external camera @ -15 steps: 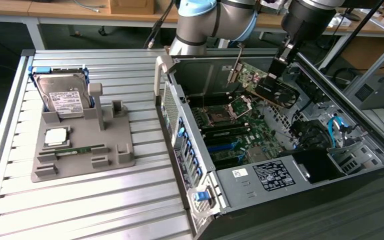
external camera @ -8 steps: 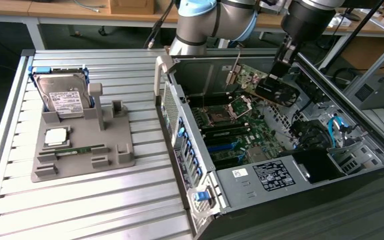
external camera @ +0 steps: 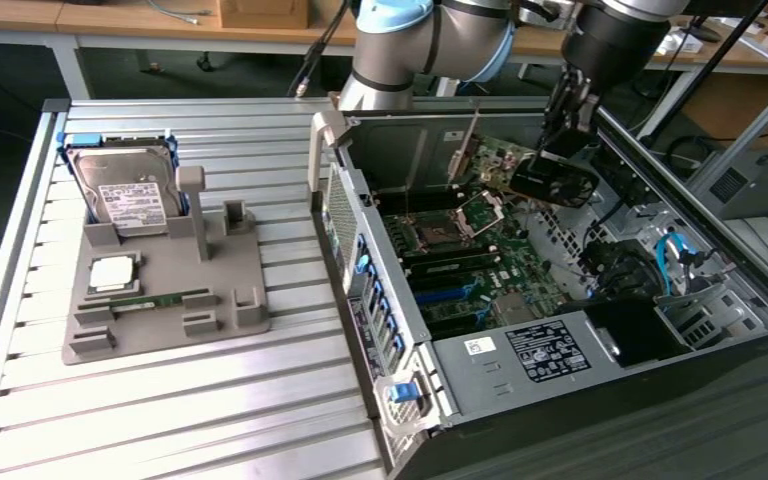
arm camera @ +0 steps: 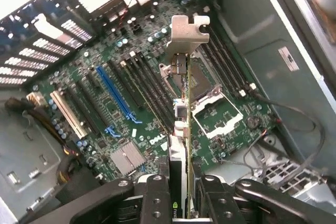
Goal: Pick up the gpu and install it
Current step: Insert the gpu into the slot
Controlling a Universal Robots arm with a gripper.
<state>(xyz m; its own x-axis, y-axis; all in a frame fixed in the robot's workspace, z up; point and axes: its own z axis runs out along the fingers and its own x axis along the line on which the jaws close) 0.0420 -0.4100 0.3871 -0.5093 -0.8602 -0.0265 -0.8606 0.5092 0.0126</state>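
My tool [arm camera: 184,203] is partly closed, its fingers [arm camera: 157,200] clamped on either face of the gpu [arm camera: 187,108]. The card stands on edge between them and runs away from the tool, with its pale metal bracket [arm camera: 187,32] at the far end. The gpu hangs inside the open computer case [external camera: 398,320], above the motherboard [arm camera: 121,77], seated in no slot. In the wrist view its edge lies between the long blue slot [arm camera: 113,95] and the CPU socket [arm camera: 218,111]. The case lies on the bench [external camera: 157,400]. The hard drive [external camera: 124,190] in the grey holder [external camera: 157,300] sits well apart, to the exterior view's left.
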